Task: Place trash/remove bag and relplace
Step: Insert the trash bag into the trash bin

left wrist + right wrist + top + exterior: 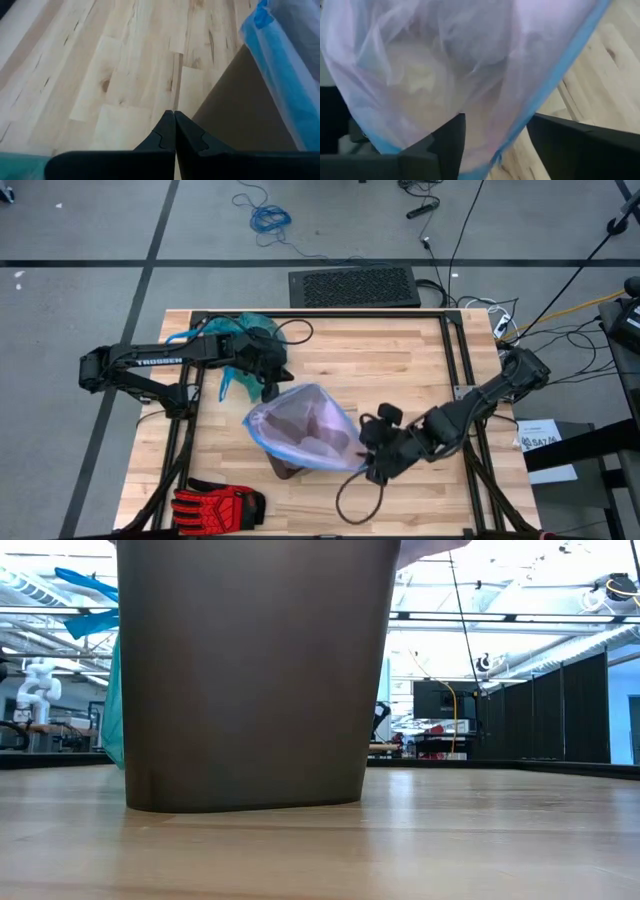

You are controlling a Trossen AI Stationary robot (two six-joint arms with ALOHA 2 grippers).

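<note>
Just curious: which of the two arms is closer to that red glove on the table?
Left. Its tool hangs beside the bin, up-table from the glove. The right tool sits across the bin at the pale bag's rim.

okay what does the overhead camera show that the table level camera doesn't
Only the high view shows both arms, the left gripper shut beside the teal-green bag, the right gripper at the lilac bag's blue rim, and a red-and-black glove. Only the low view shows the dark bin's full side and the room behind. Both show the wooden table.
</note>
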